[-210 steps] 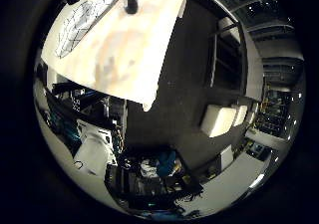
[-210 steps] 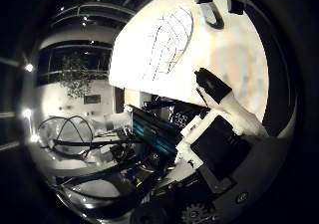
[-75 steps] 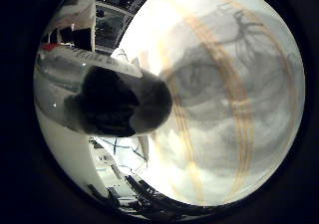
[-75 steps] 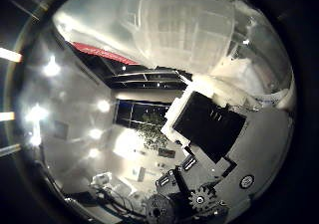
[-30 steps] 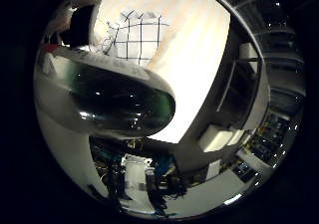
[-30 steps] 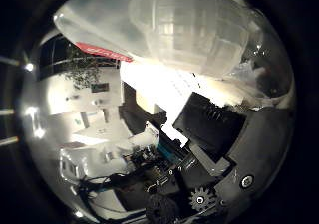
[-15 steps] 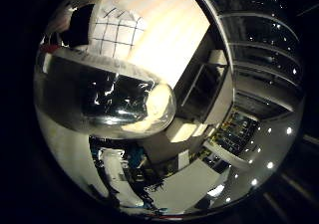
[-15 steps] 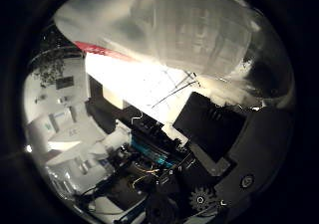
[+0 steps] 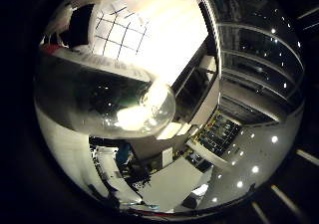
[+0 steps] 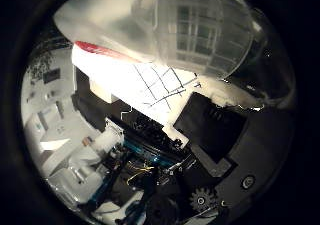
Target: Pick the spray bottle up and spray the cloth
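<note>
The spray bottle (image 9: 107, 104) fills much of both palm views, so it lies close against the palm of the robot hand (image 10: 220, 150). The black and white finger parts press up beside the clear body, so I judge the fingers curled round it (the grip itself is half hidden). Since a second ago the little-finger view has swung only a little: the desk (image 9: 164, 30) and the checked cloth (image 9: 117, 27) take up about as much of the view, and about as much ceiling and room show. The camera has moved, not the things: the bottle is lifted and being re-aimed. The cloth lies flat on the desk, close by the bottle. Pick-up looks done; spraying is still to come.
</note>
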`<state>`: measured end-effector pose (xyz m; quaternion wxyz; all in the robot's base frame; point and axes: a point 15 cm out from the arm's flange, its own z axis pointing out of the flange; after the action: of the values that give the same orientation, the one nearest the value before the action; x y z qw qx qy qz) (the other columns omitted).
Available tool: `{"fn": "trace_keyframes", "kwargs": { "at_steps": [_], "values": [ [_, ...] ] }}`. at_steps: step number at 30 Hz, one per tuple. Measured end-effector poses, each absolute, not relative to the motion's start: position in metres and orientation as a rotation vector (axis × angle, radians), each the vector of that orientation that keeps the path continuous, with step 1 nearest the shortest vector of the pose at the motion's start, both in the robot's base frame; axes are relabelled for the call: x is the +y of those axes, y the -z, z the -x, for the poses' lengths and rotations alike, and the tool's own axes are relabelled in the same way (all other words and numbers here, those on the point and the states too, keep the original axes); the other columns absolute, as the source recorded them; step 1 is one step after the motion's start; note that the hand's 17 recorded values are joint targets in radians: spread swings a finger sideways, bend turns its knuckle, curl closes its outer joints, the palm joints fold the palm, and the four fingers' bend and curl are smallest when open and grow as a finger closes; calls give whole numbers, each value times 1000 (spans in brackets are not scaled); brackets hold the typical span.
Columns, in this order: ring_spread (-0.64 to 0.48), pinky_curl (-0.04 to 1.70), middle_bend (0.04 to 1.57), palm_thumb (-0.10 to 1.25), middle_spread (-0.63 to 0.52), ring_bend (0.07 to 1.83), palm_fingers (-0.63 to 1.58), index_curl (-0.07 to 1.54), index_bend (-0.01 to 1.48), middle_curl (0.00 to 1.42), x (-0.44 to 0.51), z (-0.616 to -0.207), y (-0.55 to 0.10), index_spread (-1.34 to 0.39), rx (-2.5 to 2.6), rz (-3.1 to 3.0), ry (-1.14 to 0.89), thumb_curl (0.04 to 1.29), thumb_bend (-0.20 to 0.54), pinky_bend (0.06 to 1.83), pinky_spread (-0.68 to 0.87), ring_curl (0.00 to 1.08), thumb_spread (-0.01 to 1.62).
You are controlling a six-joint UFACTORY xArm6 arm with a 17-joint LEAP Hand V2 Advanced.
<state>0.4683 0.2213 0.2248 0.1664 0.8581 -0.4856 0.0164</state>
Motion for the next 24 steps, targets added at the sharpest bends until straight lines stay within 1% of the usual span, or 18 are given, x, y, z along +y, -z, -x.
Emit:
{"fn": "trace_keyframes", "kwargs": {
  "at_steps": [10, 16, 20, 24],
  "values": [
    [-149, 1313, 1361, 1053, -69, 1480, 1203, 732, 1149, 580, 214, -474, -226, -189, -1406, -2439, -49, 867, -16, 1002, -187, 569, 798],
    [-149, 1321, 1364, 1051, -69, 1479, 1204, 732, 1148, 581, 216, -474, -240, -189, -1433, -2472, -35, 866, -17, 997, -188, 569, 793],
    [-149, 1324, 1361, 1051, -69, 1480, 1203, 732, 1148, 580, 231, -470, -251, -189, -1530, -2517, 88, 867, -17, 996, -189, 569, 787],
    [-149, 1327, 1360, 1051, -69, 1479, 1204, 732, 1148, 579, 258, -471, -280, -189, -1626, -2622, 222, 867, -17, 994, -190, 569, 785]
  ]
}}
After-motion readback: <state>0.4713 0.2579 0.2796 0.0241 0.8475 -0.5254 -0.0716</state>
